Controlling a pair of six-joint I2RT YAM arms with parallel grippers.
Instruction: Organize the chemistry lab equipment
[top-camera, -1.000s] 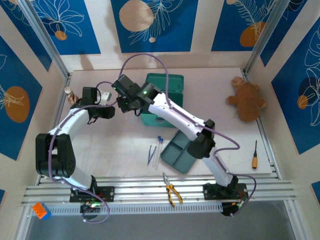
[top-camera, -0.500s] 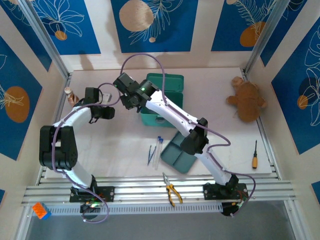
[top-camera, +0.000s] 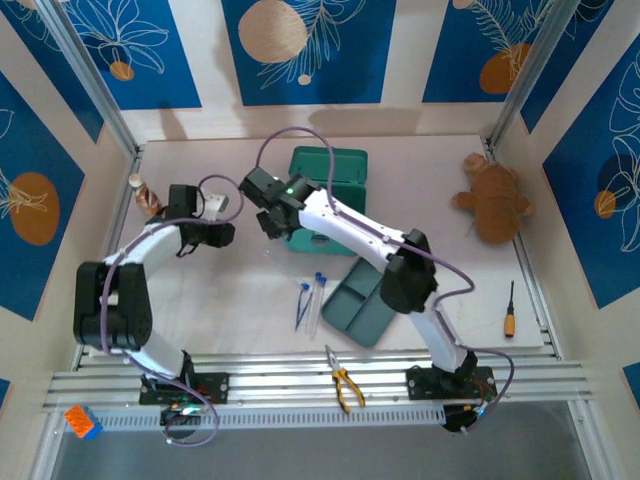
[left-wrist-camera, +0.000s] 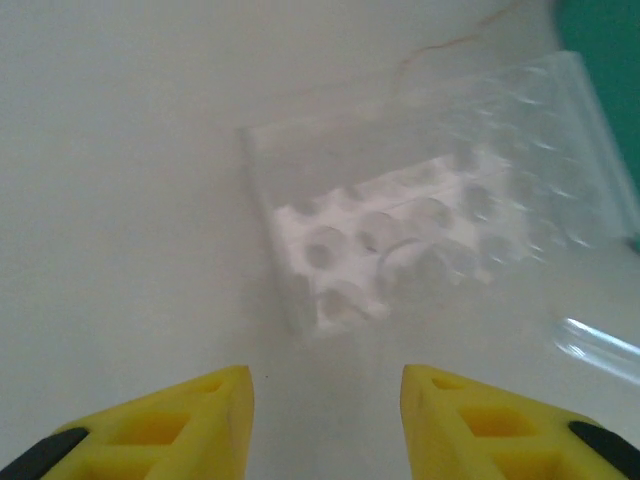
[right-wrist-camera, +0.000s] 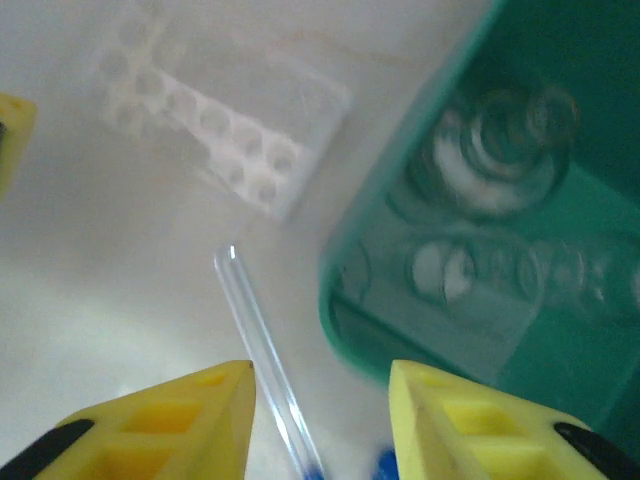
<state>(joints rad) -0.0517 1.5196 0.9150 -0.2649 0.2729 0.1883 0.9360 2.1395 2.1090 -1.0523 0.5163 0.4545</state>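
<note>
On the desk's (left-wrist-camera: 120, 150) left half, the left pincer (left-wrist-camera: 325, 400) hangs with jaws wide and nothing between them, aimed at the clear tube rack (left-wrist-camera: 400, 240); the rack sits on the desk near the green box (top-camera: 325, 195); judgement: this is a line-up for gripping the rack's near end.

Right pincer (right-wrist-camera: 320, 400) also wide, holding nothing; 1 test tube (right-wrist-camera: 260, 350) runs through the gap between its fingers and touches neither; judgement: this tube is the next pick, bound for the rack.

At least 2 glass flasks (right-wrist-camera: 500, 140) stand inside the green box, probably stowed there as the sorted set; a few capped tubes (top-camera: 312, 300) lie loose on the desk beside the green tray (top-camera: 365, 305).

Hard to read:
- rack blurred in both wrist views; holes visible, count uncertain; upright or tipped cannot be told
- tube's blue cap cut off at the lower edge of the right wrist view
- whether that tube rests on the desk or is raised cannot be told
- flask outlines smeared; exact number unclear
</note>
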